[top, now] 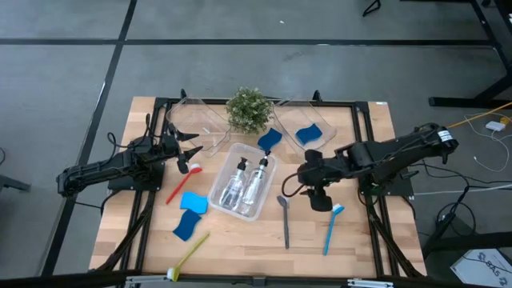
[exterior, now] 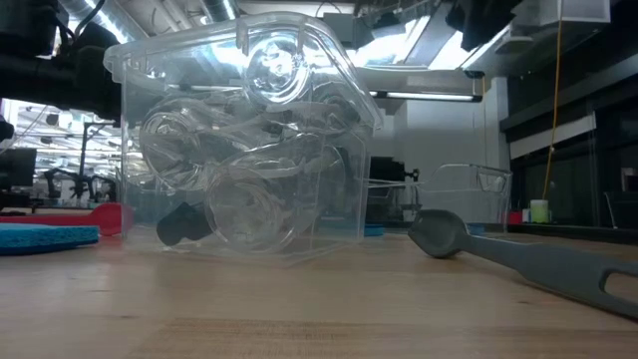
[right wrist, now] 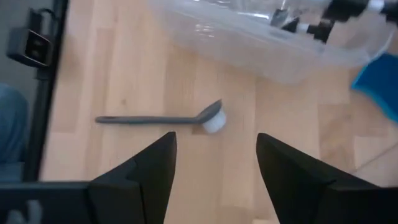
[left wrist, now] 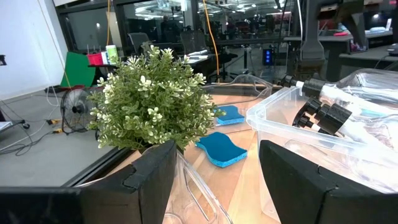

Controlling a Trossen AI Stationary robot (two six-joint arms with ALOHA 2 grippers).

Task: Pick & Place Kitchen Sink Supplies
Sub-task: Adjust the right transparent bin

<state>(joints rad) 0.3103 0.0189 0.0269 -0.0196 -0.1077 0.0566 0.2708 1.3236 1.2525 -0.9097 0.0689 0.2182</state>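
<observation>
At the table's middle, a clear bin (top: pixel 244 188) holds two pump bottles (top: pixel 246 182) lying side by side, black tops toward the potted plant (top: pixel 248 110). Just right of the bin lies the grey brush (top: pixel 284 216), and beyond it the blue brush (top: pixel 332 227). Left of the bin, two blue sponges (top: pixel 190 214) lie near each other, with the red brush (top: pixel 182 181) beside them and the yellow-green brush (top: pixel 189 254) near the table's front edge. Two more sponges sit near the plant — one (top: pixel 270 140) on the wood, one (top: pixel 308 134) in the far right bin (top: pixel 306 120).

The right gripper (top: pixel 318 200) hovers between the grey and blue brushes, fingers spread and holding nothing. The left gripper (top: pixel 190 152) hangs by the far left bin (top: pixel 194 122), above the red brush's head — its fingers also apart and empty.
</observation>
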